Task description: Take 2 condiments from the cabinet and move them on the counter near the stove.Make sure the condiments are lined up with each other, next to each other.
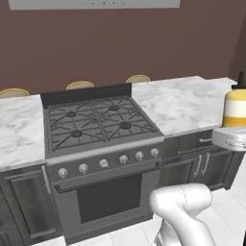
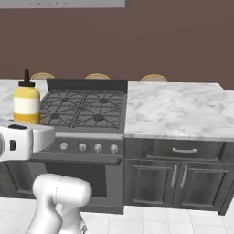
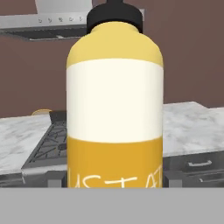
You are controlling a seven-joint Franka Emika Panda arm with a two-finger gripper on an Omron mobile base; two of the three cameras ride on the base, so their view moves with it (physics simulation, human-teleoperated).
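Observation:
A yellow squeeze bottle (image 3: 114,105) with a white label band and dark cap stands upright between my gripper's (image 3: 114,181) dark fingertips (image 3: 56,183), which are shut on its lower part. In the base views the bottle (image 1: 235,106) (image 2: 26,103) rides above my white hand, held in the air in front of the stove (image 1: 101,122) (image 2: 82,107), level with its front right corner. The white marble counter (image 1: 182,103) (image 2: 178,109) stretches to the right of the stove. The cabinet is in view.
Another marble counter section (image 1: 19,129) lies left of the stove. Dark drawers and doors (image 2: 183,176) sit under the right counter. Chair backs (image 1: 79,85) peek over the counter's far edge. A steel hood (image 1: 91,4) hangs above.

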